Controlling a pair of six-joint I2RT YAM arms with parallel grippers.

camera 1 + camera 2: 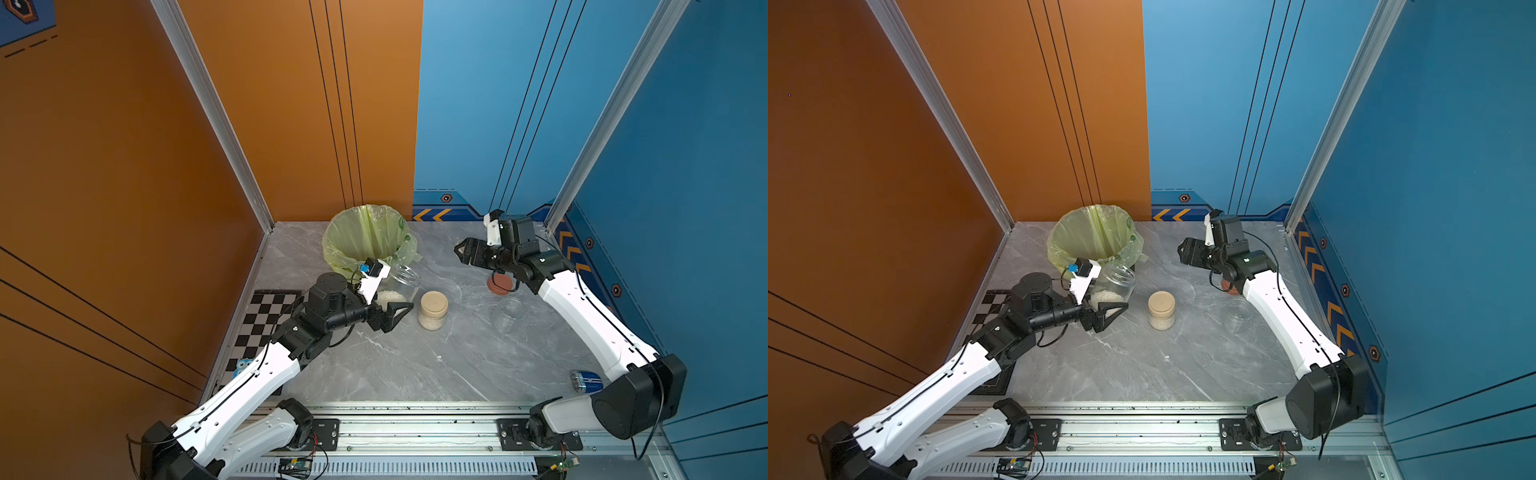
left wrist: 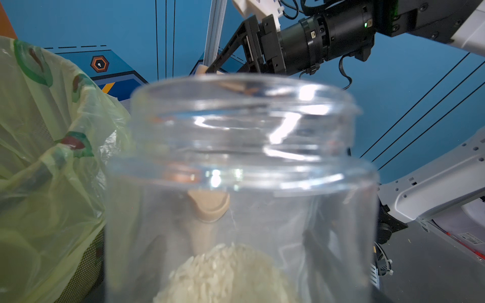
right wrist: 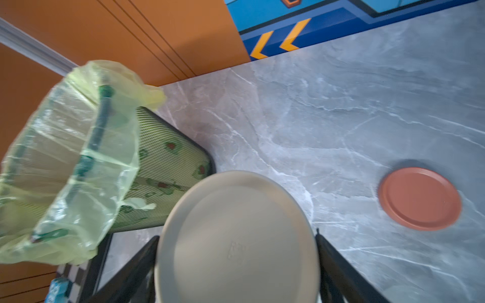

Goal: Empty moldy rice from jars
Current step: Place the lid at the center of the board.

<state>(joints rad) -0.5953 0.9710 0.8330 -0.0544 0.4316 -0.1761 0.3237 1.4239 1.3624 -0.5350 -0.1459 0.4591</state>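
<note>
While one empty jar [image 1: 508, 313] and a reddish lid [image 1: 498, 284] sit well apart from the bin [image 1: 332, 245], we've got the L gripper [image 1: 395, 301] clamped on the open jar [image 2: 241, 147] w/ moldy rice [image 2: 223, 272] just beside the bin, R gripper [image 1: 460, 250] pinching a beige lid [image 3: 236, 210], so, by our reckoning, that dump is pending, plus a capped jar [image 1: 433, 309] near the bin.

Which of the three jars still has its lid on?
The middle jar, capped in beige. The jar beside the bin and the empty jar are open.

Lidless jar [image 1: 405, 279] holds rice [image 1: 390, 296]; beige-lidded jar [image 1: 433, 311] stands upright; third jar [image 1: 508, 314] empty.
</note>
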